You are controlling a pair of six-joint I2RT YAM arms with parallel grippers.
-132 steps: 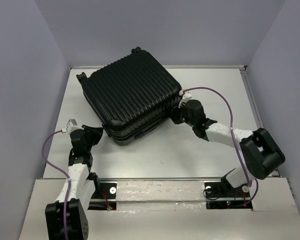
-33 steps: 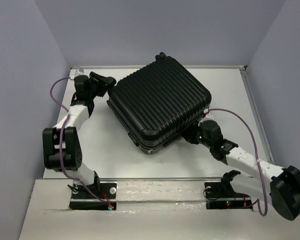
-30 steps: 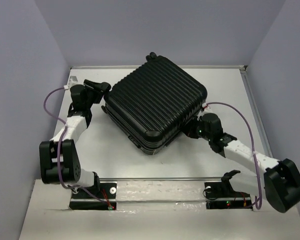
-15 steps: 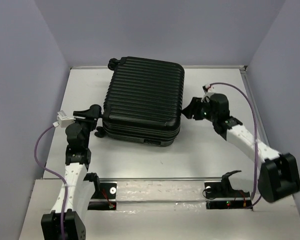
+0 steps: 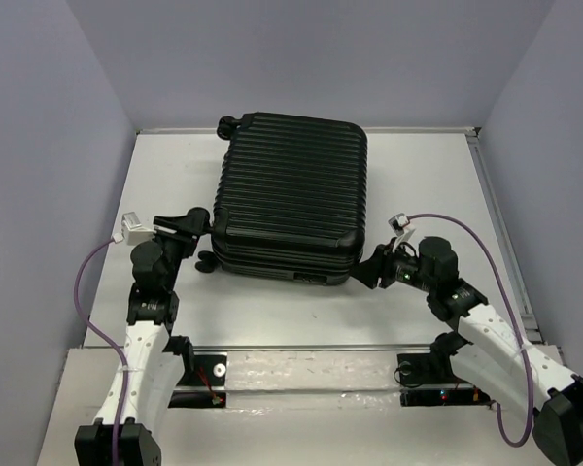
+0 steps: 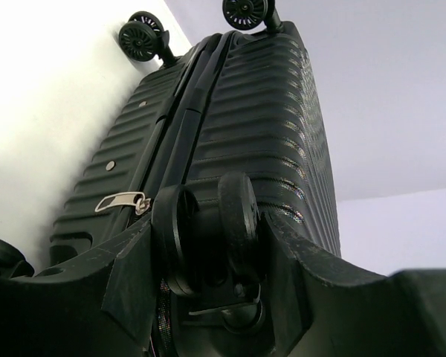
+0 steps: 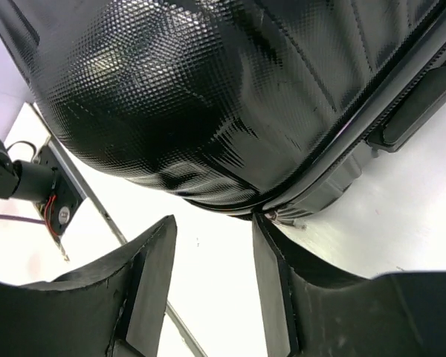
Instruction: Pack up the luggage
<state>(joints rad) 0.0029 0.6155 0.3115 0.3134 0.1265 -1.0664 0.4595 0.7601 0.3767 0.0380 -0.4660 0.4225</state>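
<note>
Pale lilac walls (image 5: 301, 58) close in a white bench (image 5: 418, 175). The luggage (image 5: 291, 189) lies flat on it with its ribbed shell up, reaching from the middle toward 12 o'clock. Its lid is closed and its wheeled end faces 9 o'clock.

The left tool (image 5: 202, 238) sits at the case's 8 o'clock corner. In the wrist view, the left tool (image 6: 212, 223) has a caster wheel (image 6: 238, 216) filling nearly the whole gap between its fingers. The jaws are partly apart around it, but I cannot tell whether the fingers are pressing on the wheel or only bracketing it. A wheel is one of the few parts that stick out from a smooth hard shell. Straddling it probably gives the arm a way to steer or steady the case.

The right tool (image 5: 369, 267) waits at the 5 o'clock corner. From its own camera, the right tool (image 7: 214, 223) has its fingers spread with only bare bench between them, so it holds nothing. The rounded corner looms just above it, and a small metal zip pull (image 7: 286, 217) sits close to one fingertip on the seam.

With the shell shut, packing has not begun. The low approach at that seam looks aimed at the zip, while the other arm keeps the case from sliding.
</note>
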